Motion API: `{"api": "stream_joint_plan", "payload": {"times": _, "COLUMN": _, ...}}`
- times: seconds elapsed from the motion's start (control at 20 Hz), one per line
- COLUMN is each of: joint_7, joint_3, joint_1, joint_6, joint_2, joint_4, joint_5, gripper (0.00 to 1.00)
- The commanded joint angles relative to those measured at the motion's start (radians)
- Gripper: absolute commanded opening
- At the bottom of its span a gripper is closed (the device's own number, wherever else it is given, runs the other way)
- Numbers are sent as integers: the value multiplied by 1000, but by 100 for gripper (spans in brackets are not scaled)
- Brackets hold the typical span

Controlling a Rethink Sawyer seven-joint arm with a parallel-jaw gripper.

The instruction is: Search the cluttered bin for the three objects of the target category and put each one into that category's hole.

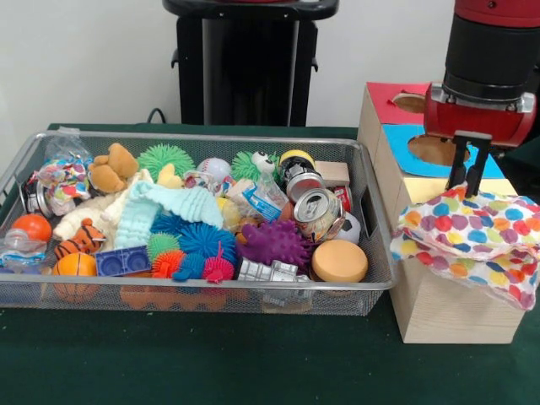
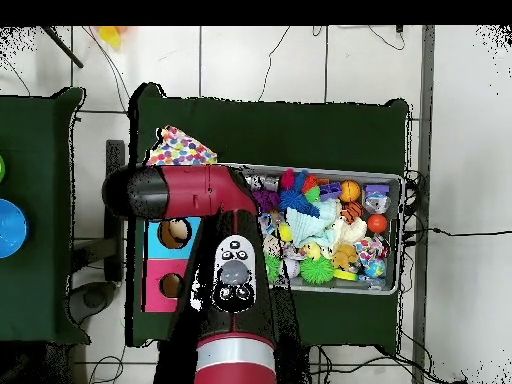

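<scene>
The large dotted cloth [image 1: 472, 228] lies draped over the near end of the pale wood box [image 1: 447, 312], covering the yellow-surround hole; only a strip of the yellow surround [image 1: 426, 187] shows. My gripper [image 1: 467, 189] stands straight above it, its fingers close together and pinching the cloth's top edge. In the overhead view the cloth [image 2: 180, 150] shows beyond my arm, and the gripper is hidden under the arm. One small dotted bundle [image 1: 61, 179] lies at the left end of the wire mesh bin [image 1: 211, 137]. A second small bundle is not clearly visible.
The bin [image 2: 400, 205] holds spiky rubber balls [image 1: 274, 243], a mint knitted cloth [image 1: 164, 207], a crushed can [image 1: 318, 213], plush toys and an orange disc [image 1: 339, 260]. Behind the cloth are the blue-surround hole [image 1: 434, 150] and the red-surround hole [image 1: 407, 102].
</scene>
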Motion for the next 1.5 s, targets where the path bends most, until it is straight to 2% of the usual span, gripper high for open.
{"api": "stream_joint_plan", "payload": {"times": 0.05, "joint_7": 182, "joint_3": 9, "joint_1": 7, "joint_6": 30, "joint_2": 19, "joint_4": 77, "joint_5": 31, "gripper": 0}}
{"api": "stream_joint_plan", "payload": {"times": 0.35, "joint_7": 183, "joint_3": 11, "joint_1": 10, "joint_6": -17, "joint_2": 65, "joint_4": 57, "joint_5": 34, "gripper": 0}}
{"api": "stream_joint_plan", "payload": {"times": 0.75, "joint_7": 112, "joint_3": 54, "joint_1": -44, "joint_6": -141, "joint_2": 204, "joint_4": -30, "joint_5": 14, "gripper": 0}}
{"api": "stream_joint_plan", "payload": {"times": 1.1, "joint_7": 105, "joint_3": 45, "joint_1": -45, "joint_6": -132, "joint_2": 218, "joint_4": -56, "joint_5": 16, "gripper": 0}}
{"api": "stream_joint_plan", "payload": {"times": 1.5, "joint_7": 133, "joint_3": 24, "joint_1": -23, "joint_6": -124, "joint_2": 202, "joint_4": -46, "joint_5": 19, "gripper": 0}}
